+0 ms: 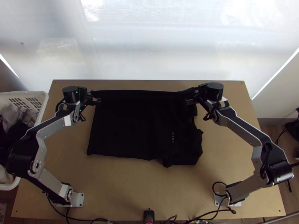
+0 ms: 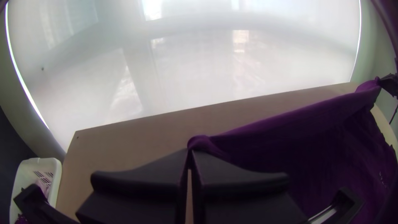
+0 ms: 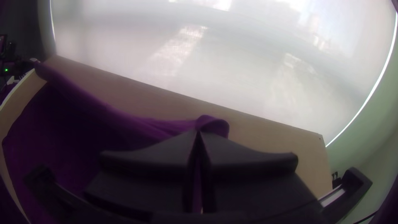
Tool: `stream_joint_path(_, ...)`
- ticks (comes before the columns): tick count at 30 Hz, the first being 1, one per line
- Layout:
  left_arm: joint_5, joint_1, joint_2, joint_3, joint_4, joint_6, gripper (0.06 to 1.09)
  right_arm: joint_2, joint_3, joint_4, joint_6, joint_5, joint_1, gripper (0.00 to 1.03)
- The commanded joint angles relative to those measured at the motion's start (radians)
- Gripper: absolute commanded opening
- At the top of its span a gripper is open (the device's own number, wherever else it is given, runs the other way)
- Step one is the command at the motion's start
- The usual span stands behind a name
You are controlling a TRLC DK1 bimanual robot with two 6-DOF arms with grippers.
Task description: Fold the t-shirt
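The black t-shirt [image 1: 138, 127] lies mostly spread on the table, its far edge pulled into a band between the grippers; a bunched part with small print lies at its right. At its far left corner my left gripper [image 1: 98, 98] is shut on the cloth. My right gripper [image 1: 192, 96] is shut on its far right corner. In the left wrist view the shirt [image 2: 290, 124] looks purple, and a fold pokes out at the tips of the left gripper [image 2: 190, 151]. The right wrist view has the right gripper [image 3: 198, 132] pinching the shirt [image 3: 145, 126].
A white basket [image 1: 44, 98] with clothes in it stands at the table's left side. The wooden table [image 1: 127, 186] has bare surface in front of the shirt. Behind the far edge hangs a pale translucent sheet [image 1: 157, 48]. Cables run along the near edge.
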Motion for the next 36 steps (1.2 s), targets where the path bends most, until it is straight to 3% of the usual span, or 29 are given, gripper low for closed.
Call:
stream_joint_path(1, -0.001, -0.004, -0.043, -0.076, 0.014, -0.012, 0.09, -0.055, -0.085, -0.007, 0.011, -0.001, 0.023, 0.03)
stream_joint_path(36, 0.001, -0.027, -0.149, -0.27, 0.015, 0.018, 0.09, -0.158, -0.35, -0.035, 0.006, -0.002, 0.129, 0.03)
